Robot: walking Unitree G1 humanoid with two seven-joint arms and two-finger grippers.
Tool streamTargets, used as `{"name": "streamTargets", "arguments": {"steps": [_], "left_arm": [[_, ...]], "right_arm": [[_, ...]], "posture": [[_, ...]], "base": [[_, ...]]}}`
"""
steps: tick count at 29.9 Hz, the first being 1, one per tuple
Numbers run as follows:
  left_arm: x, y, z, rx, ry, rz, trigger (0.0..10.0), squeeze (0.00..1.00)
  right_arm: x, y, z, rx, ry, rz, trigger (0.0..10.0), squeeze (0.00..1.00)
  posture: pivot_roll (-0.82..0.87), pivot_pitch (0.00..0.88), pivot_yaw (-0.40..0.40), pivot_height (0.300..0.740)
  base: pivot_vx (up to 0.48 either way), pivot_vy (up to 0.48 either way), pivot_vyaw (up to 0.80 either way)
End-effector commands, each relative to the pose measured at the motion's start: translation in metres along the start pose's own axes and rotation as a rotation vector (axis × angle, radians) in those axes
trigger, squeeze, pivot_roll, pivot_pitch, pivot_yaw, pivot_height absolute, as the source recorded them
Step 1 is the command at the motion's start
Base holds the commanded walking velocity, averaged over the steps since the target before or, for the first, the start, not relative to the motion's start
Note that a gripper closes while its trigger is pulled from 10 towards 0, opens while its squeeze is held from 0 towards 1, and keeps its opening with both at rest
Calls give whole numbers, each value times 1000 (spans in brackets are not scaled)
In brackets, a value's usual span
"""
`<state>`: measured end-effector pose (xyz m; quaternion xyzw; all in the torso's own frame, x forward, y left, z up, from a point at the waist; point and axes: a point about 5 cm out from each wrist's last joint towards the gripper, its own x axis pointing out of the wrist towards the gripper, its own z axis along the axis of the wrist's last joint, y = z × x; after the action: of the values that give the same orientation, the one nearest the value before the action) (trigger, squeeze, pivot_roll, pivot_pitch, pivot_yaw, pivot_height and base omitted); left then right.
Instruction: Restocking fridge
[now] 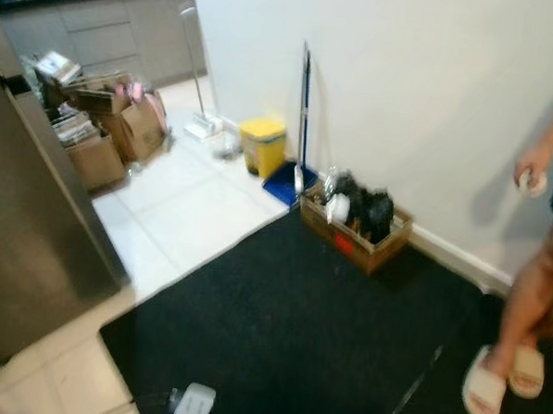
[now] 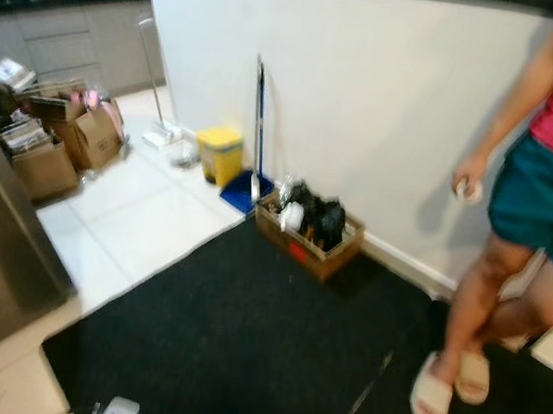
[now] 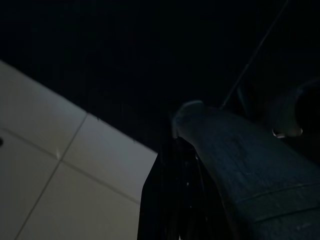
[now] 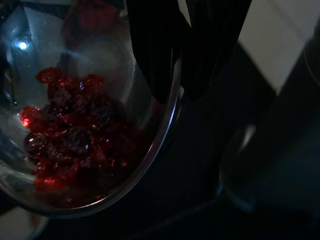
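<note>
Above rug [image 2: 251, 336], right gripper [image 4: 182, 75] pinches bowl [image 4: 75, 165].

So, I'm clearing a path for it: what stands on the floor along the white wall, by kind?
Yellow bin: 1
Blue dustpan: 1
Long-handled cleaning tools: 2
Cardboard box with dark things: 1
Total: 5

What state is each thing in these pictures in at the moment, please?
Right hand: black fingers closed on the rim of the shiny metal bowl.
Shiny metal bowl: holds red-wrapped candies.
Brown cardboard box by the white wall: open-topped, filled with dark items.
Yellow plastic bin: lid closed, upright.
Blue-handled mop: leaning upright against the wall.
</note>
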<state>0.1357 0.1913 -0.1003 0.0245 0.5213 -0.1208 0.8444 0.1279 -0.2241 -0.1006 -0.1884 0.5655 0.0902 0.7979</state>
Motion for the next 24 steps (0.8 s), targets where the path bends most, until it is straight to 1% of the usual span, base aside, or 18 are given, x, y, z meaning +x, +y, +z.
{"name": "streamTargets", "arguments": {"steps": [1,24], "left_arm": [[-2,0,-12,-5,48,0,10000,0],[-2,0,-12,-1,48,-2,10000,0]], "right_arm": [[0,4,-5,20,15,13,10000,0],[0,4,-5,32,12,26,10000,0]], "posture": [[37,0,3,740],[35,0,3,740]], "base": [[341,0,0],[344,0,0]]}}
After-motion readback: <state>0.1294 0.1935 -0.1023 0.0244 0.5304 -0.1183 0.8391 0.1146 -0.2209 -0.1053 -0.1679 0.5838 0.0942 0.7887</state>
